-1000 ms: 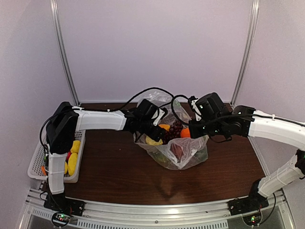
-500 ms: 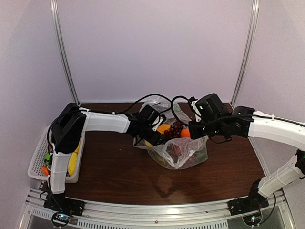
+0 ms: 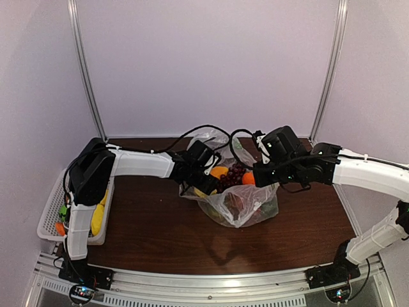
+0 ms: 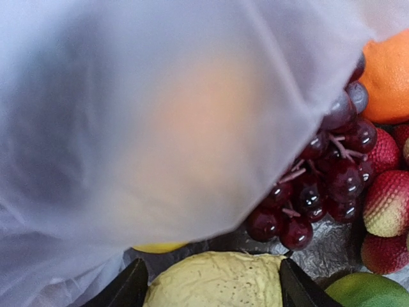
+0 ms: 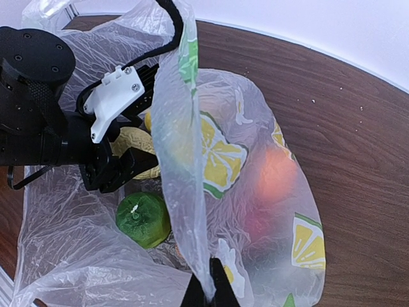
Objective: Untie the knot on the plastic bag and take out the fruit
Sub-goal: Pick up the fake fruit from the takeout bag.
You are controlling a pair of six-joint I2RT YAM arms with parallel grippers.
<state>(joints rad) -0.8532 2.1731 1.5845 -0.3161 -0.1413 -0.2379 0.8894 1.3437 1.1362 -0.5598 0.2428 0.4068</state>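
My right claw (image 5: 208, 289) is clamped on the wall of the bag (image 5: 268, 211), which sits on the table (image 3: 147, 224). My left claw (image 4: 211, 291) is inside it, jaws either side of a yellow fruit (image 4: 217, 276); squeezing or merely touching, I cannot tell.

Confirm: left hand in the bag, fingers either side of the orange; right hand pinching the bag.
Wrong fruit: the left hand straddles a pale yellow fruit, not the orange, as the left wrist view shows. Right hand does pinch the bag.
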